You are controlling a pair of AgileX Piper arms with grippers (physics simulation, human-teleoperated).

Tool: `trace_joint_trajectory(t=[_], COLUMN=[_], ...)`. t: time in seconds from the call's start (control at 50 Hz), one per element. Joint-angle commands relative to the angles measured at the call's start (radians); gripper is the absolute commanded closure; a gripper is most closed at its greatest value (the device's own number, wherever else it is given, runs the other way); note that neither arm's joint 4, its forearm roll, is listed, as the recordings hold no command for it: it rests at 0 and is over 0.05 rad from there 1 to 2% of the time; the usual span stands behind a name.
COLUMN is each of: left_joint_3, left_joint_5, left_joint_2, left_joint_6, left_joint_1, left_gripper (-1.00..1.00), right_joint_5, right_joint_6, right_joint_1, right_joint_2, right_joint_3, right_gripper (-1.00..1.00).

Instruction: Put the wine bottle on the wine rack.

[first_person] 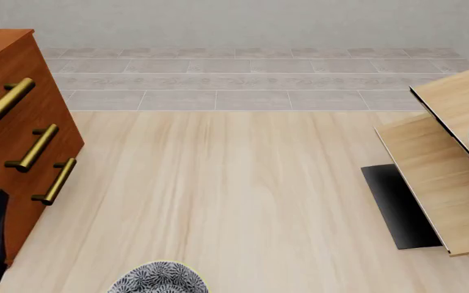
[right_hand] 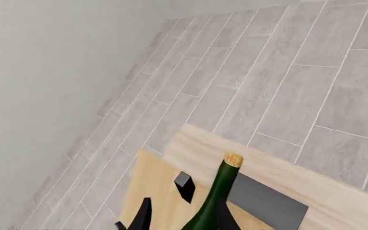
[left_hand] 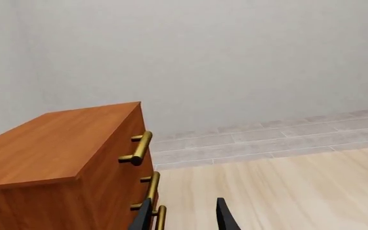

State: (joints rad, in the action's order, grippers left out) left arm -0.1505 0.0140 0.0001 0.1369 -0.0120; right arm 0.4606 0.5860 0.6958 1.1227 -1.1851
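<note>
The wine bottle (right_hand: 217, 203) is seen at the right edge of the front view, lying against the pale panels of the wine rack (first_person: 442, 177) and flanked by the right gripper (right_hand: 182, 216), whose grasp cannot be told, so release is judged pending, while the left gripper (left_hand: 184, 218) is held apart and empty.

Front overhead; wrist views low, forward.

cabinet (first_person: 10, 122): reddish-brown, brass handles (first_person: 5, 101), far left | patterned bowl (first_person: 159, 279): near table edge
</note>
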Motion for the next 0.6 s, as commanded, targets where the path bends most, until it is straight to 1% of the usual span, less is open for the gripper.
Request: trace_joint_trajectory(t=[0.02, 0.04, 0.1, 0.12, 0.18, 0.22, 0.26, 0.3, 0.34, 0.36, 0.4, 0.44, 0.46, 0.48, 0.54, 0.58, 0.6], left_joint_3=[-0.009, -0.009, -0.007, -0.005, 0.002, 0.001, -0.003, 0.0, 0.002, 0.003, 0.002, 0.001, 0.001, -0.001, -0.001, -0.002, -0.002], left_joint_5=[0.007, 0.006, 0.004, 0.002, -0.004, -0.003, 0.001, -0.002, -0.003, -0.003, -0.002, -0.002, -0.002, 0.0, 0.0, 0.001, 0.001], left_joint_2=[0.0, 0.0, 0.0, 0.0, 0.0, 0.0, 0.0, 0.0, 0.0, 0.0, 0.0, 0.0, 0.0, 0.0, 0.0, 0.0, 0.0], left_joint_6=[0.001, 0.002, 0.002, 0.003, 0.003, 0.004, 0.002, 0.003, 0.003, 0.003, 0.002, 0.002, 0.002, 0.003, 0.004, 0.002, 0.003], left_joint_1=[0.0, 0.001, 0.001, 0.0, -0.002, -0.002, -0.001, 0.001, -0.001, -0.002, -0.004, -0.004, -0.004, -0.004, -0.003, -0.002, -0.003], left_gripper=[-1.0, -1.0, -1.0, -1.0, -1.0, -1.0, -1.0, -1.0, -1.0, -1.0, -1.0, -1.0, -1.0, -1.0, -1.0, -1.0, -1.0], right_joint_5=[0.002, -0.005, -0.007, -0.013, -0.016, -0.021, -0.019, -0.021, -0.024, -0.028, -0.028, -0.027, -0.027, -0.031, -0.035, -0.042, -0.045], right_joint_6=[-0.016, -0.024, -0.03, -0.04, -0.041, -0.056, -0.056, -0.075, -0.08, -0.094, -0.094, -0.114, -0.114, -0.126, -0.133, -0.151, -0.152], right_joint_1=[-0.026, -0.047, -0.059, -0.079, -0.091, -0.103, -0.106, -0.13, -0.141, -0.154, -0.176, -0.201, -0.201, -0.224, -0.236, -0.265, -0.263], right_joint_2=[-0.036, -0.045, -0.05, -0.059, -0.066, -0.077, -0.078, -0.093, -0.101, -0.108, -0.117, -0.13, -0.13, -0.141, -0.148, -0.163, -0.165], right_joint_3=[-0.007, -0.001, 0.003, 0.008, 0.013, 0.008, 0.006, 0.002, 0.008, 0.01, 0.016, 0.012, 0.012, 0.018, 0.022, 0.028, 0.032], right_gripper=[-1.0, -1.0, -1.0, -1.0, -1.0, -1.0, -1.0, -1.0, -1.0, -1.0, -1.0, -1.0, -1.0, -1.0, -1.0, -1.0, -1.0])
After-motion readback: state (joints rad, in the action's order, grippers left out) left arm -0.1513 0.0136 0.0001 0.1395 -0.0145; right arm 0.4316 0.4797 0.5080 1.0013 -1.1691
